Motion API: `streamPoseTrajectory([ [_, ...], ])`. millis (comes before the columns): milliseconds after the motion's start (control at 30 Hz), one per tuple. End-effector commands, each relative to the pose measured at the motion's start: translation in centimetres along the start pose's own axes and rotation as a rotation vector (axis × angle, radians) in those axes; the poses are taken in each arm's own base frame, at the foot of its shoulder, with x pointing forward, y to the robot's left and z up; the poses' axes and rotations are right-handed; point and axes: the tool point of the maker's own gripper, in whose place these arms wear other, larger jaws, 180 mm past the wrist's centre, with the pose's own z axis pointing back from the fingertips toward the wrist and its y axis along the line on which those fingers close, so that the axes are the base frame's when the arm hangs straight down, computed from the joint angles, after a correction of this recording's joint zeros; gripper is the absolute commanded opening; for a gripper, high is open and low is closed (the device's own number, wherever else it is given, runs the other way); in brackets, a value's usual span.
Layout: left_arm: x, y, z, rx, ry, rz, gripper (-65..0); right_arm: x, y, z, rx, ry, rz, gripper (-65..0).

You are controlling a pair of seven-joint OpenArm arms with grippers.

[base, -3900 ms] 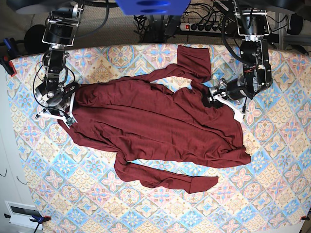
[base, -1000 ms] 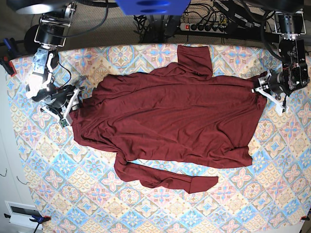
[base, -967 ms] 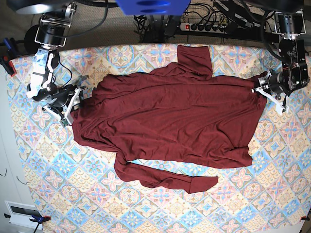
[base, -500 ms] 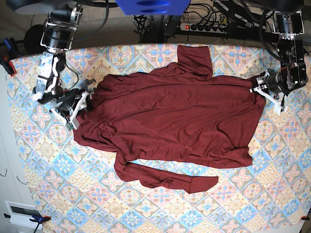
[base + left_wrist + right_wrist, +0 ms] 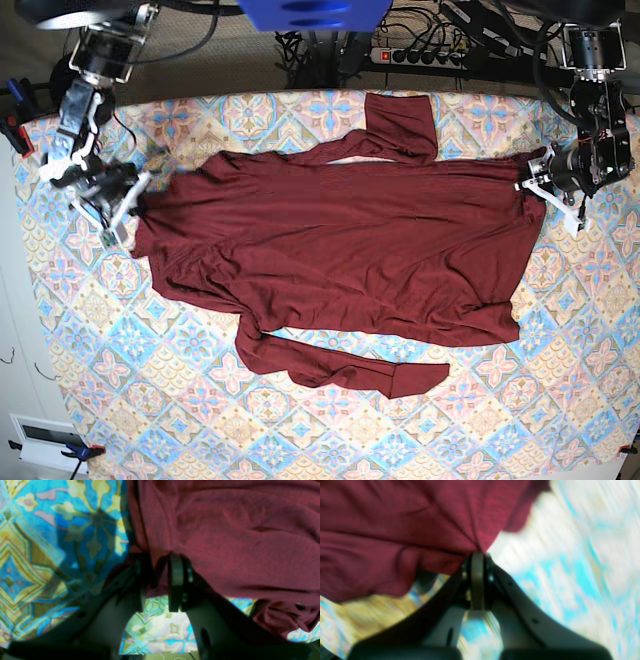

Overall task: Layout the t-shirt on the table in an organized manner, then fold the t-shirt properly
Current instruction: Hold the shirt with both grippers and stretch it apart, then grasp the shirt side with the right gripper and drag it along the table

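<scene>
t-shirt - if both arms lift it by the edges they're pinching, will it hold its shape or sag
Probably sag: the t-shirt already creases toward the right gripper. It looks thin and light, bunching in folds by the left gripper. The loose sleeve would likely dangle.

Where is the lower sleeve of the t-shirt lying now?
In the base view, the lower sleeve lies flat on the table, just below the t-shirt body, its cuff pointing to that view's right.

dark maroon t-shirt point(image 5: 340, 255) spread wide, wrinkled, on pastel-tiled table point(image 5: 500, 420)
</scene>
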Motion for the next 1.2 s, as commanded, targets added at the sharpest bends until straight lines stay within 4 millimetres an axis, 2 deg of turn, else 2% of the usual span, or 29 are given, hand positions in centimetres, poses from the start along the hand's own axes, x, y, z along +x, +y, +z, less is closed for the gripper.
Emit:
streamPoseTrajectory([
  [0,1.4,0.1,0.8,0.003,-0.039,-0.016,-51.3,1.5,-0.6,1.1,-0.019,-0.063,0.009,-64.8],
  [367,0.1,-1.3,-0.3,-0.017,0.010,-0.065,-51.4,-3.3,-3.2,5.3,-0.143,0.044,-0.022,-64.8],
  [633,0.0,-1.7,-0.5,-0.027,0.009,-0.058,-51.4,-7.4,-2.3,6.7,-0.150,0.193,-0.002,-64.8],
  [800,1.2,-2.8,0.2,-0.043,-0.025,-0.088,-51.4,-8.5,-2.3,7.9,-0.186,0.243,0.040,-64.8],
  [967,2.3,-4.3,1.3,-0.064,-0.076,-0.133,-51.4,-8.7,-4.1,9.5,-0.313,0.309,0.112,-64.1],
  [1067,2.8,-5.5,2.1,-0.081,-0.104,-0.170,-51.1,-9.2,-4.7,9.9,-0.349,0.345,0.130,-57.0],
  [1167,2.9,-5.9,2.3,-0.086,-0.105,-0.180,-50.9,-9.3,-5.1,10.2,-0.372,0.364,0.140,-45.0],
])
